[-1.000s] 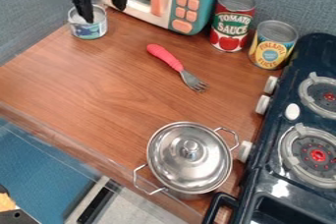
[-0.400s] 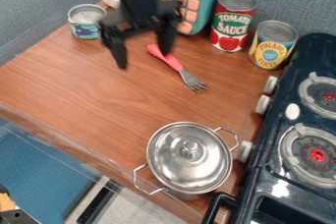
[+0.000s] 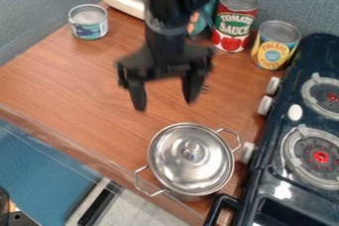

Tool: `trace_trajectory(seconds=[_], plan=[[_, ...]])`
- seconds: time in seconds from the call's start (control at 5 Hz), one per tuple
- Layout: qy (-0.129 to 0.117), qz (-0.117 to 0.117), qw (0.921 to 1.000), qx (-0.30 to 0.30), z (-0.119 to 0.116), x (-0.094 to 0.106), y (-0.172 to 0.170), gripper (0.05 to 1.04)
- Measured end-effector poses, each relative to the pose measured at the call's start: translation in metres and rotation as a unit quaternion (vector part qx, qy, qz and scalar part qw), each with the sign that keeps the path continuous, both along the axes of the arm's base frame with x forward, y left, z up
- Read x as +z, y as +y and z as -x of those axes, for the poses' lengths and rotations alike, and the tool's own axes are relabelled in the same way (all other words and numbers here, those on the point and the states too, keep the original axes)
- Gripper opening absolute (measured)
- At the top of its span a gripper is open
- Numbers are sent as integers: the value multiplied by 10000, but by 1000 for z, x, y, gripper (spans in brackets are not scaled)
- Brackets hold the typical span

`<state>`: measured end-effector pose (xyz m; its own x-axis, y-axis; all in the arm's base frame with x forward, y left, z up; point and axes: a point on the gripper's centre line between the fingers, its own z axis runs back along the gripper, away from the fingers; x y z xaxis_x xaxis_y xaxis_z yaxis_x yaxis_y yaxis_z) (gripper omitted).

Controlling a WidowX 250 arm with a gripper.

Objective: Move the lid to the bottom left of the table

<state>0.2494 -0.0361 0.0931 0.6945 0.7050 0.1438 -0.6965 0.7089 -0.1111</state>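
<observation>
Round, shiny metal lid (image 3: 172, 159) with a central knob, seated on the two-handled silver metal pot (image 3: 189, 197) near the front edge of the brown wood-grain table (image 3: 66, 84), beside the dark toy stove (image 3: 279, 126). The black two-finger gripper (image 3: 165, 104) hangs behind the lid, released, its fingers spread. At the rear, the tall red can (image 3: 229, 40) bears pale lettering on a green band; the yellow-labelled can (image 3: 269, 54) beside it carries lettering around a blue disc; the low metal can (image 3: 90, 31) has a blue-green label.
</observation>
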Motion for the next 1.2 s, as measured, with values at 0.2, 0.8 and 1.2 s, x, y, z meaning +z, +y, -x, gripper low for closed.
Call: trace_trajectory(seconds=[0.2,0.8,1.2], plan=[[23,10,9997,-260,-1,-7,-10,1000],[321,-56,9952,-927,7,-29,-38,1000],[404,-40,9928,-1129,6,-39,-44,654]])
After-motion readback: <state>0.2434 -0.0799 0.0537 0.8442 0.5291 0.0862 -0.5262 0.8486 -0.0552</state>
